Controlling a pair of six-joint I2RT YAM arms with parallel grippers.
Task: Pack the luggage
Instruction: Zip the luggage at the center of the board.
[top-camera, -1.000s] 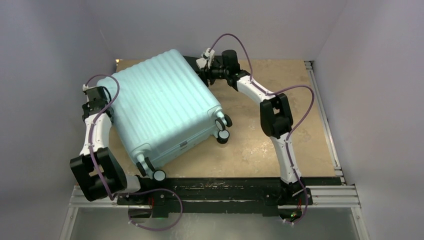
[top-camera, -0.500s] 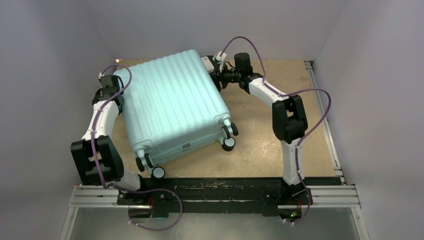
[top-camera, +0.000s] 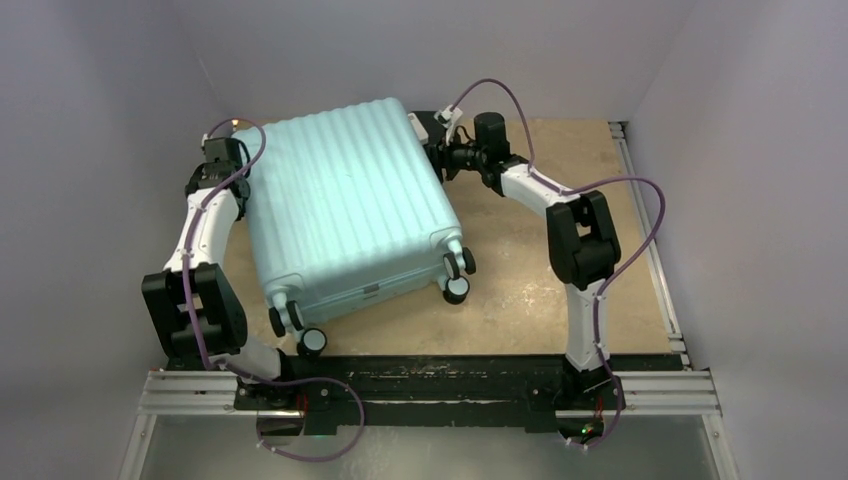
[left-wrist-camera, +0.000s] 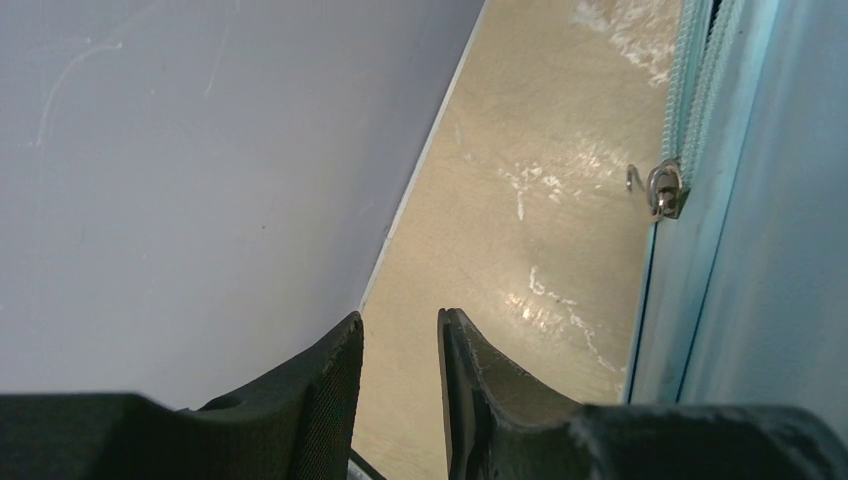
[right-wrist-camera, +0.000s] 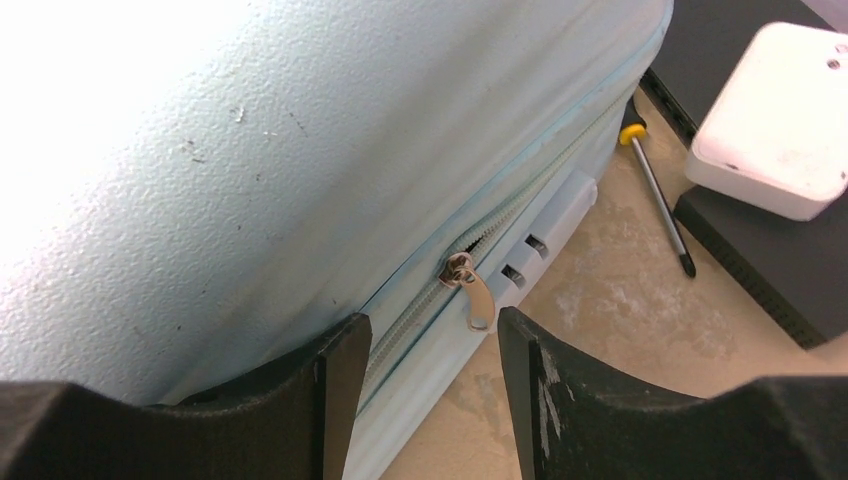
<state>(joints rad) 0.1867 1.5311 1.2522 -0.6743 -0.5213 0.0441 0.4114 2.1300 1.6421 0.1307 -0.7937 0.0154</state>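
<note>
Two sets of fingers are seen at the far corners of the large pale mint ribbed hard-shell suitcase (top-camera: 345, 205), which is laid flat and closed on the tan table (top-camera: 530, 270). The left gripper (left-wrist-camera: 400, 325) is held narrowly parted and empty beside the shell. The right gripper (right-wrist-camera: 435, 330) is spread wider, empty, just short of a silver zipper pull (right-wrist-camera: 470, 290).

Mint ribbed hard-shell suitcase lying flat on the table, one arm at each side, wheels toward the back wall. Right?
Not quite. The pale mint ribbed hard-shell suitcase does lie flat on the tan table, with the left arm and right arm at its sides. But its black-and-white wheels point toward the near edge, at the arm bases, not the back wall. The top external view shows this.
</note>
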